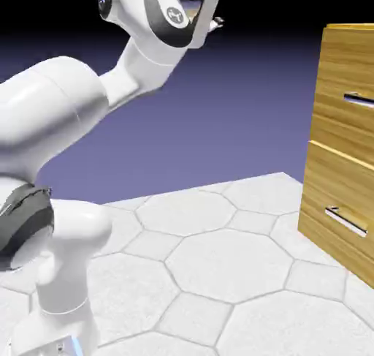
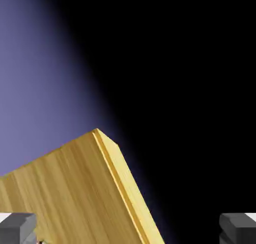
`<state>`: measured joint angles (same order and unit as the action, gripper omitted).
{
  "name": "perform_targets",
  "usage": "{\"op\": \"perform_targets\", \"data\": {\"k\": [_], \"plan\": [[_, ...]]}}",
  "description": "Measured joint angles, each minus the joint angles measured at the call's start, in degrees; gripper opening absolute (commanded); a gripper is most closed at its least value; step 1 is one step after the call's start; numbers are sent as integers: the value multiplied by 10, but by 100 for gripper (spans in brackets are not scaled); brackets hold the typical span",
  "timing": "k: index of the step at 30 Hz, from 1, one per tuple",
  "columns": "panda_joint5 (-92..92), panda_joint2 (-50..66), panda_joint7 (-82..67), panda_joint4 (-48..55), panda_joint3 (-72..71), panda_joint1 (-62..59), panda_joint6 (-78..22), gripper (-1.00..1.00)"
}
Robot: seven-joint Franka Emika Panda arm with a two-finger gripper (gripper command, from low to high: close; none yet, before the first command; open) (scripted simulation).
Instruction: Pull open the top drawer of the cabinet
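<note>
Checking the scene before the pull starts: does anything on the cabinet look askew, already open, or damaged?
Nothing stands out. The cabinet stands upright on the floor, the top drawer and the lower drawer both sit flush, handles straight. The pincer is open, well short of the cabinet; the slant in the hand view is only camera tilt.

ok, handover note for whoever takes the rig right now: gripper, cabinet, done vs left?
Gripper: open, empty, fingertips spread wide; in the exterior view the hand is partly out of frame at the top.
Cabinet: at the exterior view's right, well clear of the arm.
Top drawer: looks shut, its handle untouched.
Done: nothing yet.
Left: bring the hand down to the top handle, close on it, pull the drawer out.
</note>
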<state>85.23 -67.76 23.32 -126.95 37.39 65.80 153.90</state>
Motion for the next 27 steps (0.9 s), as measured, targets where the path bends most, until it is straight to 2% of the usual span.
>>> {"op": "perform_targets", "data": {"k": [27], "plan": [[673,-277,-151,269,295,514,-159,0]]}}
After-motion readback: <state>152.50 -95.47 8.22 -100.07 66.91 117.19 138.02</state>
